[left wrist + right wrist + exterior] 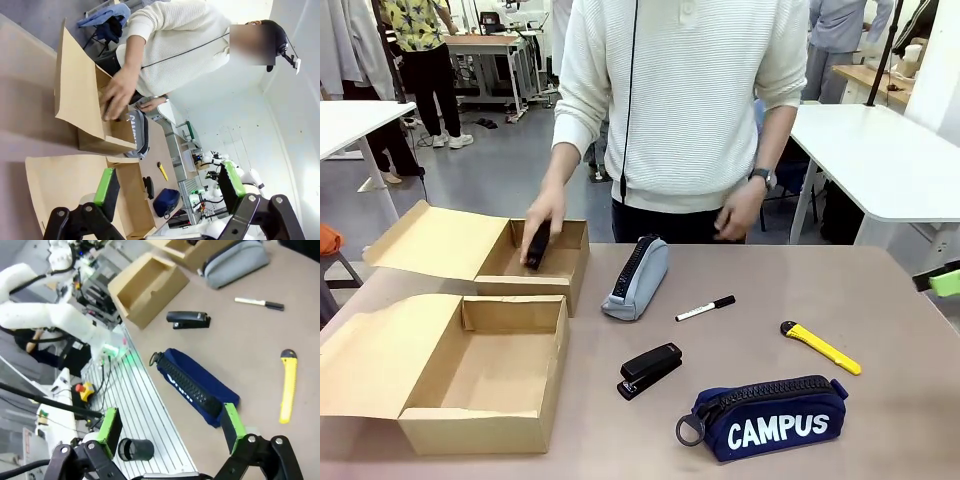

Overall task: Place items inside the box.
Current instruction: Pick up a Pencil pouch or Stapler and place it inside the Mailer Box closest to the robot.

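The near box (485, 432) lies open from above, while the person's hand (544, 222) occupies the far box (525, 288).

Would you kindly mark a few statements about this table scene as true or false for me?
1. The person's hand reaches into the far box. True.
2. The black stapler lies inside the near box. False: the stapler lies on the table beside that box.
3. The yellow utility knife lies on the table. True.
4. The right gripper is shut on the marker. False: the gripper is open and empty, and the marker lies on the table.
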Controlling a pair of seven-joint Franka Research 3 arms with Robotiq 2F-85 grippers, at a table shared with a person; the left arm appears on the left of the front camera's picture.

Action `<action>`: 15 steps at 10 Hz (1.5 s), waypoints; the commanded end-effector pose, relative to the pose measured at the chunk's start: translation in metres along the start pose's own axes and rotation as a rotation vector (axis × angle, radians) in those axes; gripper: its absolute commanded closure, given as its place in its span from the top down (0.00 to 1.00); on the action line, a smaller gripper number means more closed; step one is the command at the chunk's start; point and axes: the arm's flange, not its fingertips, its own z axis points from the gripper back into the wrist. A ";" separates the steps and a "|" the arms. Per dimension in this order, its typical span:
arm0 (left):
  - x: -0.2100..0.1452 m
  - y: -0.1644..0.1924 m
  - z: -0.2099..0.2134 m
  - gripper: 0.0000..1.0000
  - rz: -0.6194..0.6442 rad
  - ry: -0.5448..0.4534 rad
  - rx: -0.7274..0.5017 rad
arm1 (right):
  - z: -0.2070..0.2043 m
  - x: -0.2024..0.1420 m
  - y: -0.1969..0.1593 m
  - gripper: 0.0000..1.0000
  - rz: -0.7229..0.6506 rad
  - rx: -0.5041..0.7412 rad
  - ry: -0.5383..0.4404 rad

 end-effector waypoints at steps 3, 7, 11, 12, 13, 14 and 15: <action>0.000 0.000 -0.001 1.00 -0.020 -0.015 -0.022 | -0.184 0.164 -0.015 1.00 -0.263 -0.070 0.109; 0.000 0.000 -0.001 1.00 -0.020 -0.015 -0.022 | -0.260 0.174 0.021 1.00 -0.230 -0.115 0.136; 0.000 0.000 -0.001 1.00 -0.020 -0.015 -0.022 | -0.321 0.207 0.042 1.00 -0.475 -0.421 0.093; 0.000 0.000 -0.001 1.00 -0.020 -0.015 -0.022 | -0.351 0.233 0.039 1.00 -0.632 -0.520 0.107; 0.000 0.000 -0.001 1.00 -0.020 -0.015 -0.022 | -0.380 0.257 0.033 1.00 -0.817 -0.566 0.105; 0.000 0.000 -0.001 1.00 -0.020 -0.015 -0.022 | -0.401 0.274 0.020 1.00 -0.920 -0.665 0.132; 0.000 0.000 -0.001 1.00 -0.020 -0.015 -0.022 | -0.414 0.281 0.010 1.00 -0.962 -0.720 0.170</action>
